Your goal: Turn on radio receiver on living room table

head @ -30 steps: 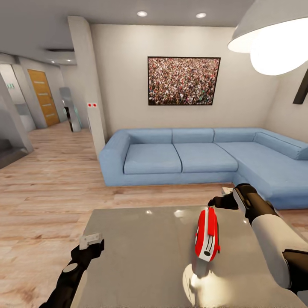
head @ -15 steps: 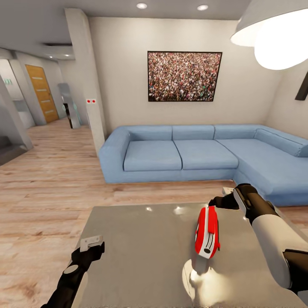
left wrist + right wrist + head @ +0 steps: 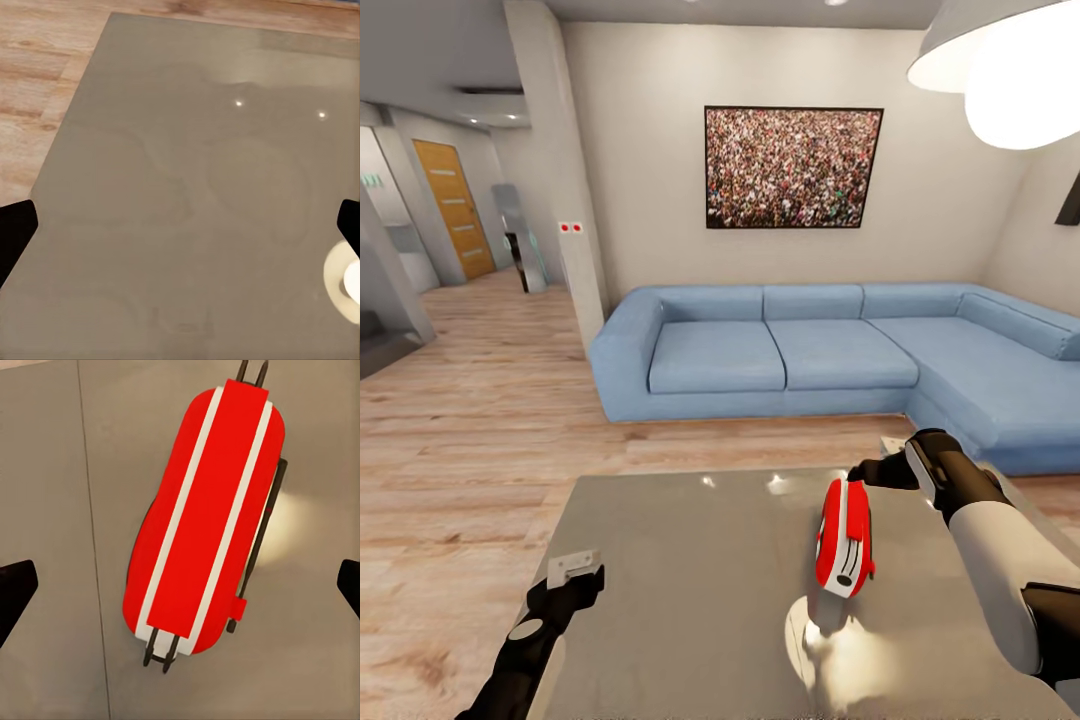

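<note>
radio receiver (image 3: 206,514) on table (image 3: 690,590), below open right gripper (image 3: 180,585), untouched

No legible text, seemingly.

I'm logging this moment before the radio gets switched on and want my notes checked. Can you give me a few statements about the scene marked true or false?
1. The radio receiver stands on its edge on the table. True.
2. The right gripper is clamped on the radio. False: in the right wrist view its fingertips sit wide apart either side of the radio, not touching it.
3. The left gripper is over the table's left edge, away from the radio. True.
4. The sofa behind the table is red. False: it is blue.
5. A framed crowd picture hangs above the sofa. True.
</note>
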Robot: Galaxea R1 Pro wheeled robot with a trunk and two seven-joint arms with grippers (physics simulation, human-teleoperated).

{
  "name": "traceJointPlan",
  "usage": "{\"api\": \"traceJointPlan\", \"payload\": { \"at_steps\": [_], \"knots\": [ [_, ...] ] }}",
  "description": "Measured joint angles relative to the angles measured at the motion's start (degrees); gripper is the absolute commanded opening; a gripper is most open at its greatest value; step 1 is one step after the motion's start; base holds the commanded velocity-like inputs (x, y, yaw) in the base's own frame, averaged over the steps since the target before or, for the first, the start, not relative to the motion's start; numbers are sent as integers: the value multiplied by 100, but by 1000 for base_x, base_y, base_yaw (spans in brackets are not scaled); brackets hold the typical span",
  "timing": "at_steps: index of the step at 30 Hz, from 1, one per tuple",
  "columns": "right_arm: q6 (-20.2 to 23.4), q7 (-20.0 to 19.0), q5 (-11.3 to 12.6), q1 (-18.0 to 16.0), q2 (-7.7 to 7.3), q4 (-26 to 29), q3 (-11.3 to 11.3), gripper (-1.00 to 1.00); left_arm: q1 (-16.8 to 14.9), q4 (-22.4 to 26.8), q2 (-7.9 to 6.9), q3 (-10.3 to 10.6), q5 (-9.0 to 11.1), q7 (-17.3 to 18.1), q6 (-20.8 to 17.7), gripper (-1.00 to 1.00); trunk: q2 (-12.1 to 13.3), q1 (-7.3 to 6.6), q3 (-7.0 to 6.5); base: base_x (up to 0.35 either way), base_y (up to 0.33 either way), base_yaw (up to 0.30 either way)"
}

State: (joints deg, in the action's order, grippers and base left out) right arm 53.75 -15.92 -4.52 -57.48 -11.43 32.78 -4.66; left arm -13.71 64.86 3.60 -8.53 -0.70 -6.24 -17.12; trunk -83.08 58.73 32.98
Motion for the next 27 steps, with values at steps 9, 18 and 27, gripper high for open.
{"api": "traceJointPlan", "payload": {
  "at_steps": [9,18,27],
  "knots": [
    [-466,-7,12,0,17,-83,24,100,0,0,-6,0,-1,0,2,100,0,0,83,0,0,0],
    [-488,-7,12,1,18,-103,26,100,0,0,-9,0,-2,0,1,100,0,0,167,0,0,0],
    [-488,-7,12,0,22,-142,33,100,0,0,-16,0,-9,0,3,100,0,0,251,0,0,0]
  ]
}}
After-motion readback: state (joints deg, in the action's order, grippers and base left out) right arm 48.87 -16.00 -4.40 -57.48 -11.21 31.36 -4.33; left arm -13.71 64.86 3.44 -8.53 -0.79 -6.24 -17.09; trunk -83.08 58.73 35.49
